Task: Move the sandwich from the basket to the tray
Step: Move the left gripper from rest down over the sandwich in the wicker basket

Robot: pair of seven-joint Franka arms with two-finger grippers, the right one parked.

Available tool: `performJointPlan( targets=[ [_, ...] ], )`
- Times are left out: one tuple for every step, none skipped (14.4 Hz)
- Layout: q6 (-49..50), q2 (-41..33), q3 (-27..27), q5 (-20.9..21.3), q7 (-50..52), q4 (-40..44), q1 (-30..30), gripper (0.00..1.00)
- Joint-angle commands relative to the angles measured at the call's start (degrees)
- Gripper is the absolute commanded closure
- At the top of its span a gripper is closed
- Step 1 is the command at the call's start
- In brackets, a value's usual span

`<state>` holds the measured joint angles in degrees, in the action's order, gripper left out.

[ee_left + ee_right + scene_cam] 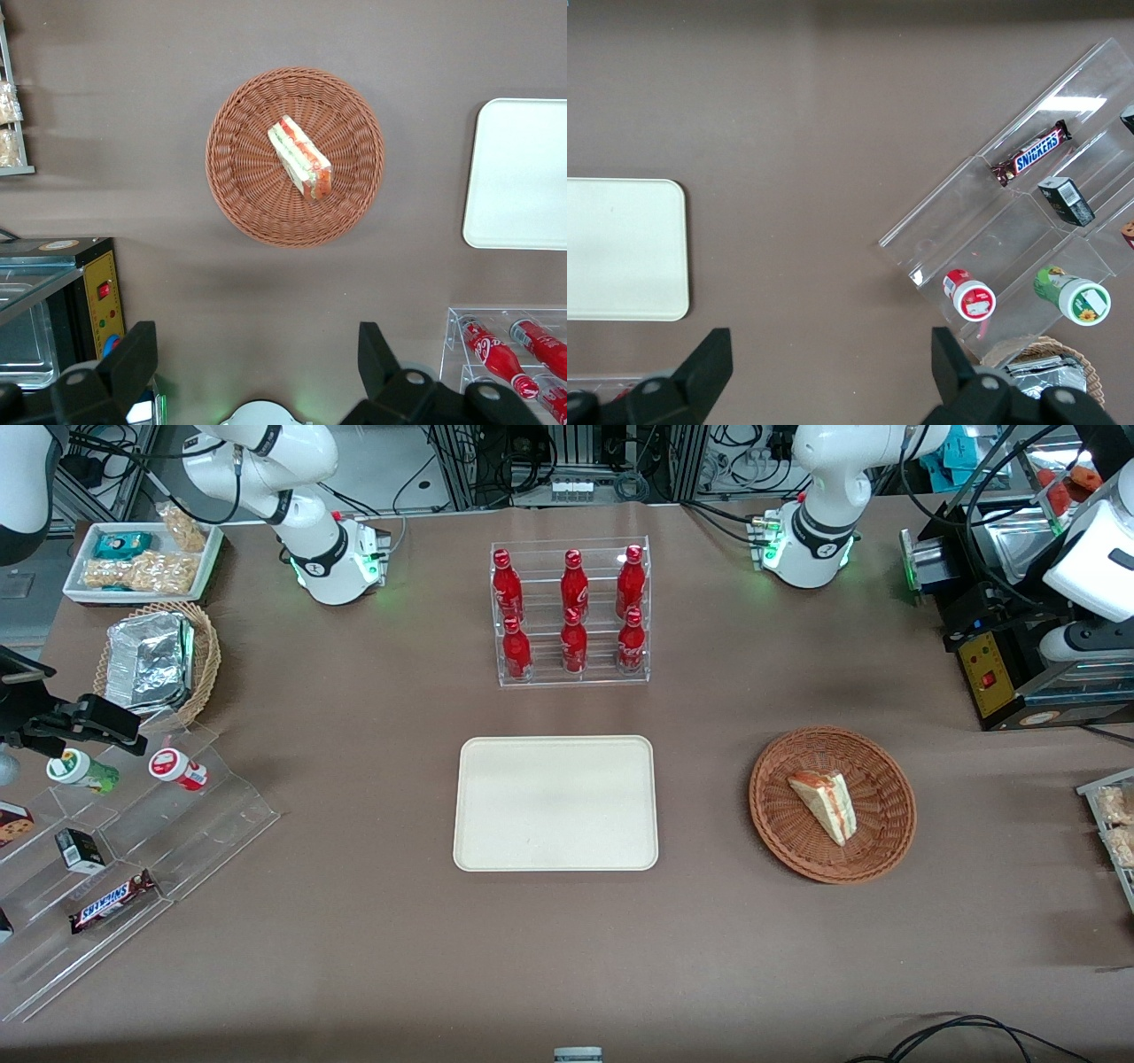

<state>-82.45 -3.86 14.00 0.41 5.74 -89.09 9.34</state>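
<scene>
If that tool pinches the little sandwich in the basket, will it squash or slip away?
Probably a bit of both. The sandwich looks like soft bread with layered filling, so a hard pinch would likely dent it. Its wrapping looks smooth and may slip. It lies flat on its side in the basket, so it shouldn't roll. The tool hangs open above the table beside the basket.

The sandwich [300, 158] is lying in the basket [239, 195], well below the gripper [257, 359], whose wide-spread jaws are hanging high above the table [266, 283]. The tray [523, 177] is sitting beside the basket, apart from it.
</scene>
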Motion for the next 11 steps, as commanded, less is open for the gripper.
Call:
performJointPlan(
  targets=[
    [0.0, -0.4, 0.2, 0.6, -0.8, -0.5, 0.5, 0.00],
    [-0.2, -0.1, 0.2, 0.6, -0.7, -0.1, 0.5, 0.00],
    [-0.3, 0.4, 0.2, 0.6, -0.7, 0.0, 0.4, 0.00],
    [-0.4, 0.7, 0.2, 0.6, -0.7, 0.0, 0.4, 0.00],
    [-0.3, 1.3, 0.2, 0.7, -0.7, -0.1, 0.4, 0.00],
    [0.0, 2.0, 0.2, 0.6, -0.6, -0.2, 0.5, 0.00],
    [0.4, 3.4, 0.2, 0.7, 0.0, -0.4, 0.7, 0.00],
    [0.7, 5.1, 0.1, 0.7, -0.2, -0.6, 0.9, 0.00],
    [0.8, 7.6, -0.2, -0.1, 0.0, -0.6, 1.2, 0.00],
    [2.5, 10.3, -0.9, -0.2, 0.3, -0.6, 1.3, 0.00],
    [3.1, 12.1, -1.2, -0.2, 0.8, -0.7, 1.2, 0.00]
  ],
)
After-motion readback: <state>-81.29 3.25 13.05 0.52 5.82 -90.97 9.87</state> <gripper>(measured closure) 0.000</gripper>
